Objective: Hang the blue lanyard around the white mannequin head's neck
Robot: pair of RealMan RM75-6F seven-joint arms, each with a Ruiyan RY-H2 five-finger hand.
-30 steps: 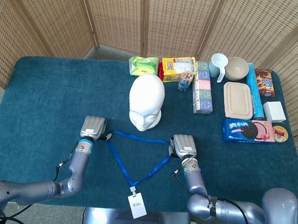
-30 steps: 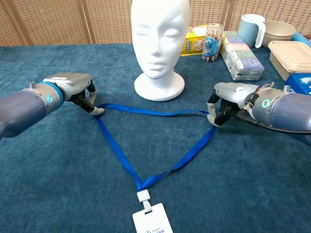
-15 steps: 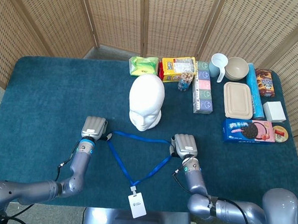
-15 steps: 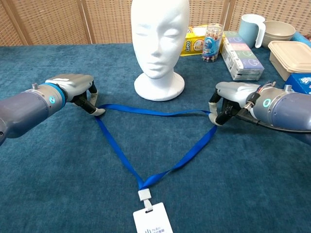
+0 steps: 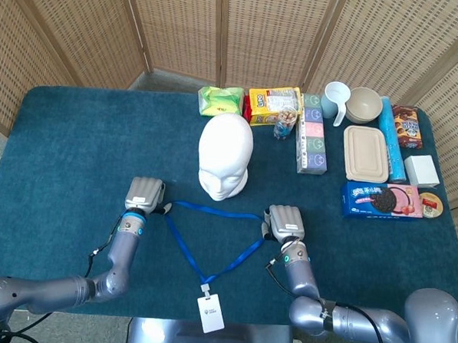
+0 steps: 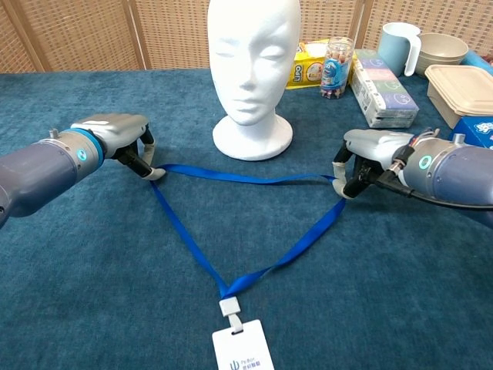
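The white mannequin head (image 5: pixel 225 156) (image 6: pixel 253 69) stands upright mid-table, facing me. The blue lanyard (image 5: pixel 210 237) (image 6: pixel 243 223) is stretched into a triangle in front of it, its top edge just before the head's base. Its white badge (image 5: pixel 210 315) (image 6: pixel 246 353) lies at the near point. My left hand (image 5: pixel 143 193) (image 6: pixel 115 137) pinches the lanyard's left corner. My right hand (image 5: pixel 285 222) (image 6: pixel 377 156) pinches the right corner. Both hands sit low over the blue cloth, on either side of the head.
Behind and right of the head stand snack packs (image 5: pixel 272 105), a small jar (image 5: pixel 286 122), a carton (image 5: pixel 313 136), a mug (image 5: pixel 336 100), a bowl (image 5: pixel 364 104), a lidded box (image 5: pixel 366 153) and a cookie pack (image 5: pixel 383 199). Wicker screens close the back.
The lanyard has kept nearly the same shape and the badge has hardly moved. Both hands keep their pinch, nearly still.
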